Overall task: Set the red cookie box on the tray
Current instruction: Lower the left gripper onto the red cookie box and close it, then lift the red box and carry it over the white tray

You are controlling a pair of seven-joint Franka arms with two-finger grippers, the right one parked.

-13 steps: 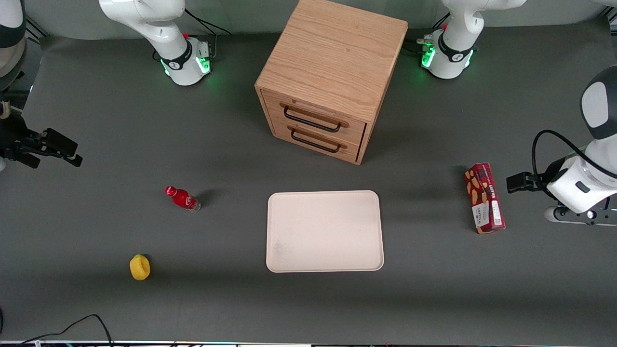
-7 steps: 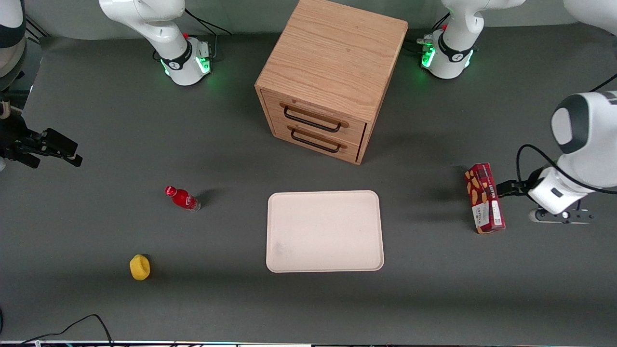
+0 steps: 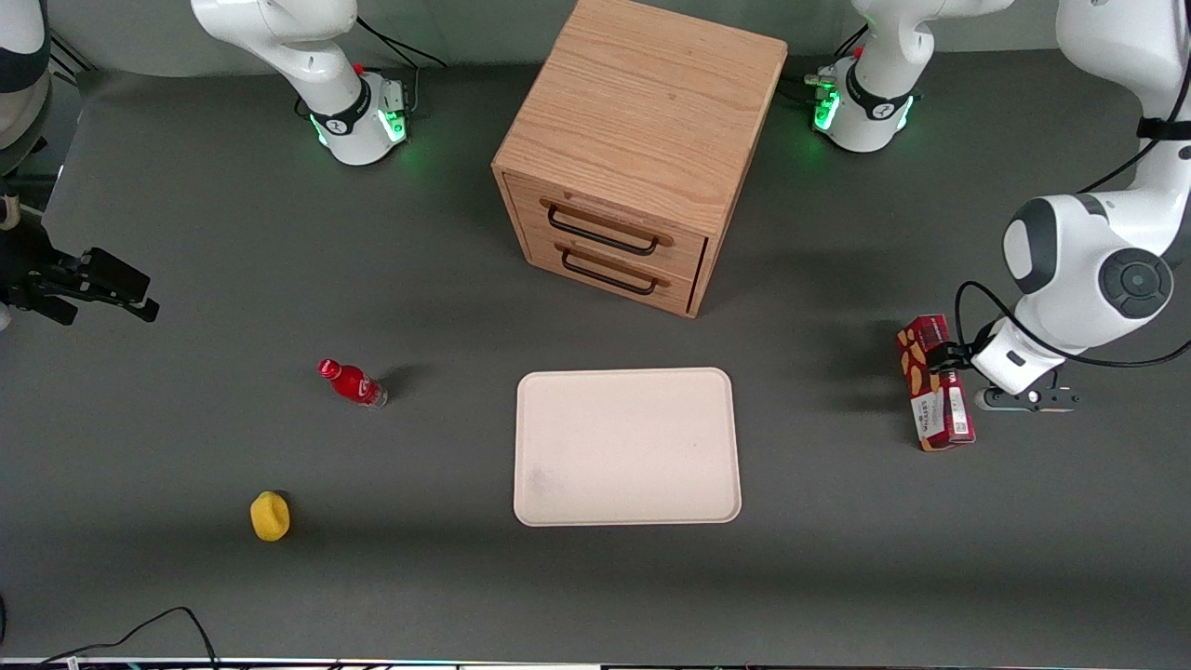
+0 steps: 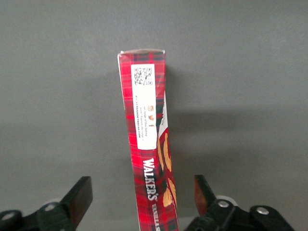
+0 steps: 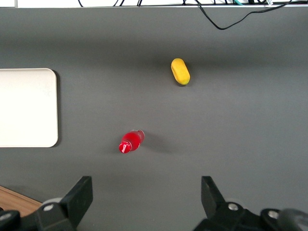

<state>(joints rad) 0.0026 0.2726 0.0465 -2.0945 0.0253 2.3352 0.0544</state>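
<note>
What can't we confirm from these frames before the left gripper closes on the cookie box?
- Contact: the left gripper is open astride the long dark-red cardboard cookie box; the wrist view's edge cuts off the box's near end and the fingers' bases.
- Gripper height: in the front view the black gripper hides part of the box.
- Small print on the box's white label: too small to read.
- Flat cream-white tray: fully visible, nothing on it.

I work in a robot lab: two arm bases glowing green sit bolted to a grey-matted table, cables trailing at its edge.
</note>
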